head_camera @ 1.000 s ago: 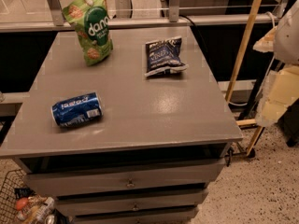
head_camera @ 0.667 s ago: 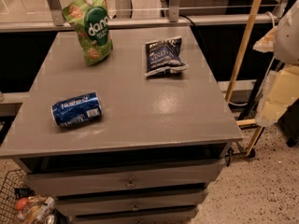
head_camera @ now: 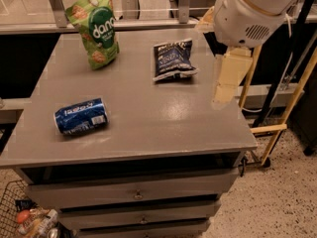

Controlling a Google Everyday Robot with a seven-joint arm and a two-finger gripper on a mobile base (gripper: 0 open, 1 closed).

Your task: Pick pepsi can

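Cans first: shiny blue cylindrical pepsi can (head_camera: 80, 116) lies sideways on the grey bench (head_camera: 158, 123), cream claw (head_camera: 223, 94) hanging well right of it, opening impossible to tell, wire basket (head_camera: 9, 202) below-left holding mixed packets.

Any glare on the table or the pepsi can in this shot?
Camera view: soft glare patch on the table right of centre, beside the gripper hanging at the right edge; pepsi can lies clear of it, front left, faint shadow under it.
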